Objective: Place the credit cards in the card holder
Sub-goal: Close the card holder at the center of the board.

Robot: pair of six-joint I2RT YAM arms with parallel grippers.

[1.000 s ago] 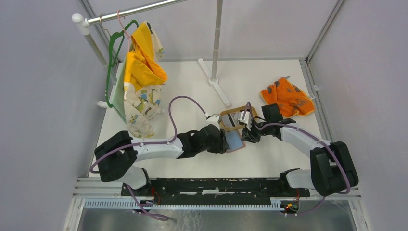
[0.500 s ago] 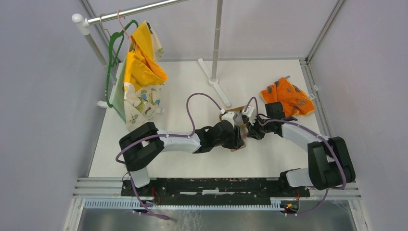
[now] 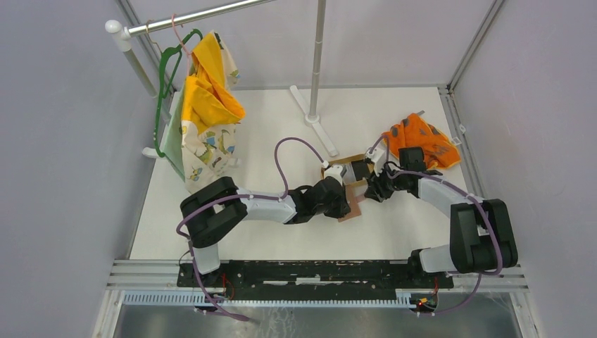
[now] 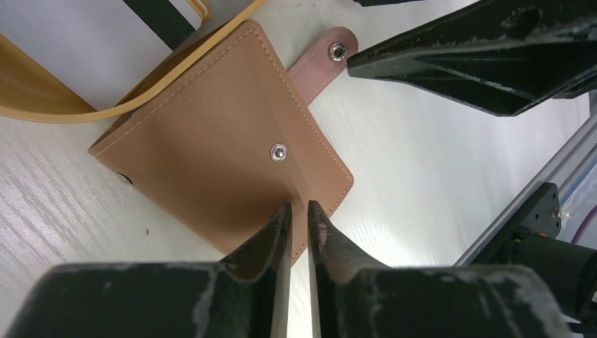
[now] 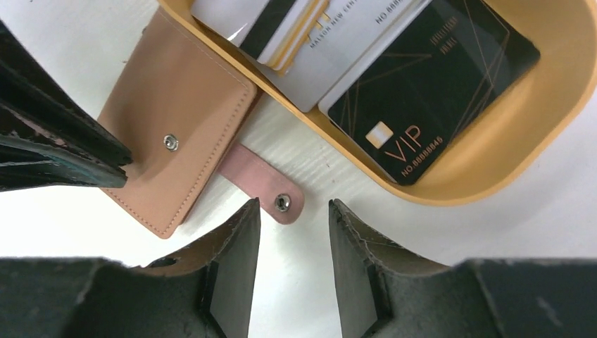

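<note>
The card holder [image 4: 218, 155] lies folded shut on the table, tan-brown side up, with its pink strap tab [image 5: 264, 186] sticking out unsnapped. My left gripper [image 4: 296, 210] has its jaws almost together, tips at the holder's near edge, nothing between them. Just short of the strap tab, my right gripper [image 5: 293, 205] stands open and empty. Behind it, the credit cards lie in the rectangular wooden tray [image 5: 493, 176]: a black VIP card [image 5: 429, 84] and white ones [image 5: 338, 63]. From above, the holder [image 3: 353, 208] sits between both grippers.
An orange patterned cloth [image 3: 421, 141] lies at the back right. A clothes rail with hanging garments [image 3: 208, 120] stands at the back left. A pole on a white foot [image 3: 318, 121] stands behind the tray [image 3: 336, 166].
The holder lay open with its blue inside up; now it is folded shut. My left arm has reached further right and its jaws have narrowed. The right gripper has drawn back and opened wider.
</note>
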